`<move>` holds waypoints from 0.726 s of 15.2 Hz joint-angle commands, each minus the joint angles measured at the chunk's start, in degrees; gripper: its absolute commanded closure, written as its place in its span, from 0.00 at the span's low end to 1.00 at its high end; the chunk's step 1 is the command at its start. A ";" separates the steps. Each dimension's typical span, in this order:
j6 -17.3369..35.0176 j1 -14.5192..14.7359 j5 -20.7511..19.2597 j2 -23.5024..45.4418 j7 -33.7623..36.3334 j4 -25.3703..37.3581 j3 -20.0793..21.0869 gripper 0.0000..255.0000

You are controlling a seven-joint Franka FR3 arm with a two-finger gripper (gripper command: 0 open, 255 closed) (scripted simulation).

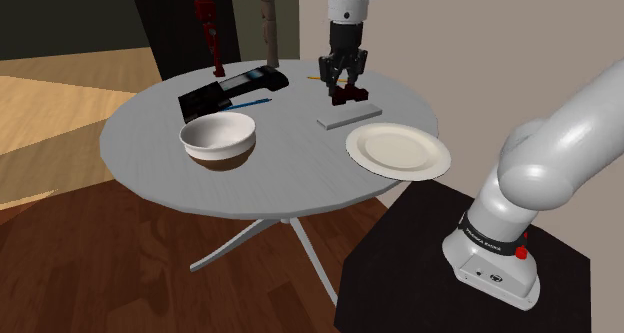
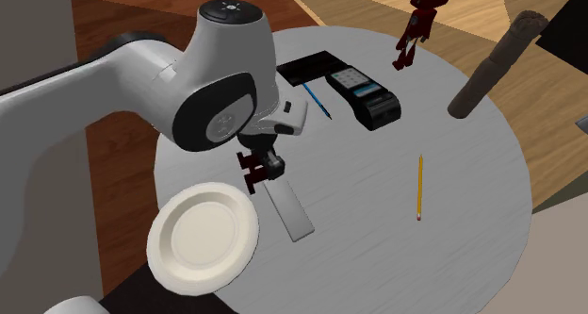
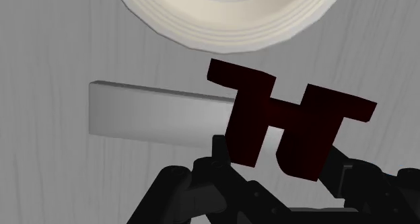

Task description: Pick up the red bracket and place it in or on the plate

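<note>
Dark red bracket (image 1: 352,96) clamped between the fingers of the black gripper (image 1: 348,86), right of centre in the upper half of the shoulder view.
In the wrist view the jaws press on the bracket (image 3: 289,128) from both sides. It hangs over one end of a flat grey bar (image 3: 155,112), and I cannot tell whether it touches the bar. The cream plate (image 1: 398,149) lies just beyond that bar, toward the shoulder view's lower right, at the edge of the round grey table (image 1: 150,131) and apart from the bracket. A white bowl (image 1: 217,139) sits left of centre. A black card terminal (image 1: 255,81) and a blue pen (image 1: 245,104) lie further up the frame. In the second exterior view, a yellow pencil (image 2: 419,187) lies right of centre.
</note>
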 commanded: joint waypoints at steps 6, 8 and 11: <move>-3.51 1.32 1.48 -16.91 0.84 -13.37 0.49 1.00; -5.40 1.82 1.96 -21.88 1.22 -16.45 0.71 1.00; -9.55 2.85 2.85 -30.73 2.04 -21.14 1.17 1.00</move>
